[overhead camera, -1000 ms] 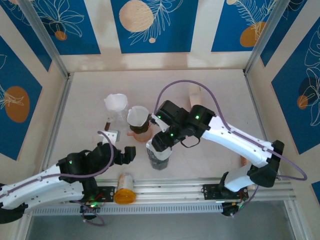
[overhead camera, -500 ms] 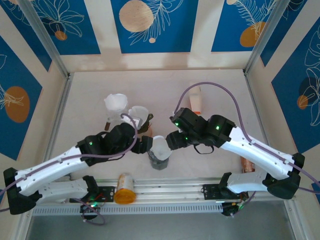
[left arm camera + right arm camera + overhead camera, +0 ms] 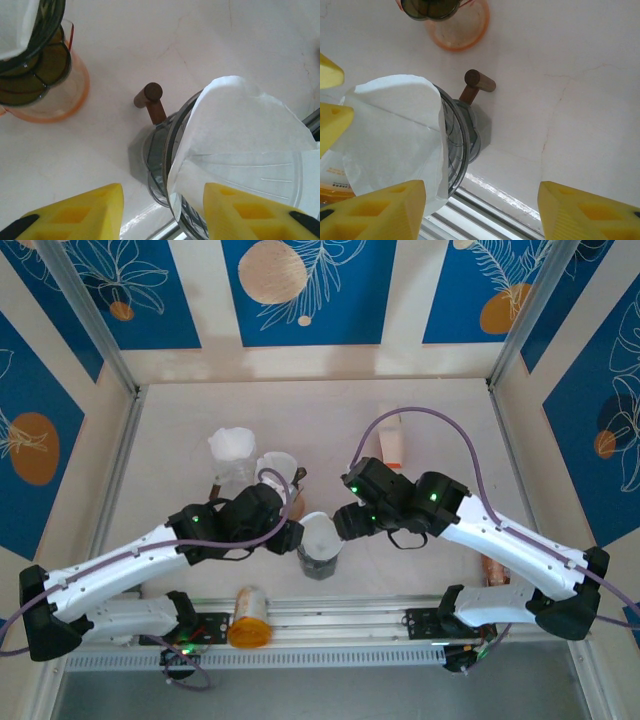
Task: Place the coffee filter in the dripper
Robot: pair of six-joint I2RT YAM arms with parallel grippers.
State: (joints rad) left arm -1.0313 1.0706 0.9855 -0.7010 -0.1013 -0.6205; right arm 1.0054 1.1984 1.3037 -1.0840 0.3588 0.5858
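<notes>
The grey glass dripper (image 3: 320, 558) stands near the table's front, its wooden handle (image 3: 150, 100) pointing away. A white paper coffee filter (image 3: 319, 533) sits in its mouth, one flap rising above the rim (image 3: 170, 145). My left gripper (image 3: 290, 536) is open just left of the dripper; in the left wrist view the rim and the filter (image 3: 245, 135) edge lie between its yellow fingers (image 3: 75, 215), untouched. My right gripper (image 3: 345, 521) is open at the dripper's right. In the right wrist view the filter (image 3: 395, 130) lies by its left finger (image 3: 375, 210).
A second dripper on an orange base (image 3: 278, 478) holds its own filter, just behind the left gripper. A clear dripper with a filter is farther back left. An orange-capped bottle (image 3: 250, 615) lies on the front rail. A white tube (image 3: 392, 445) lies back right.
A second ago the right gripper was over the dripper; it has pulled back to the right and stands open. The left arm has swung in from the front left to the dripper's side.
</notes>
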